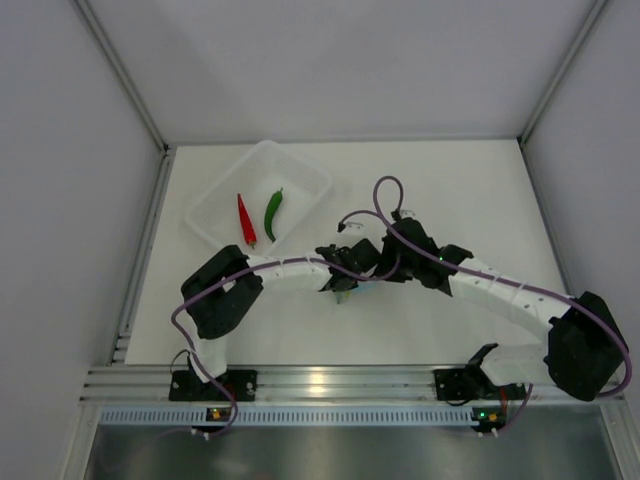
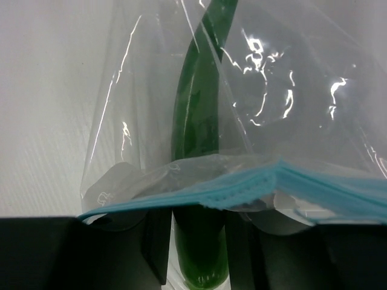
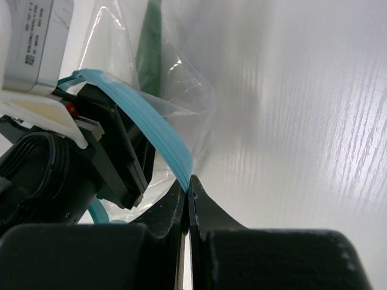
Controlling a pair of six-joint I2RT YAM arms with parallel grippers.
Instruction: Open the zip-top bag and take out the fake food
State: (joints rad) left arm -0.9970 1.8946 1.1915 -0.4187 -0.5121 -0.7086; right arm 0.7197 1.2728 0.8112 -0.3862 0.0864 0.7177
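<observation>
White table (image 1: 300, 335), right tool (image 3: 188, 182) pinching zip-top bag (image 3: 154, 130)

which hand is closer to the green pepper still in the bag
Left. The left hand straddles the end of the green pepper at the bag's mouth. The right hand sits off to the side of it, pinching the zip-top bag at its blue strip.

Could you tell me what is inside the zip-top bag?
In the zip-top bag, one green chili pepper; the zip strip covers a band of it, its far tip unseen.
</observation>
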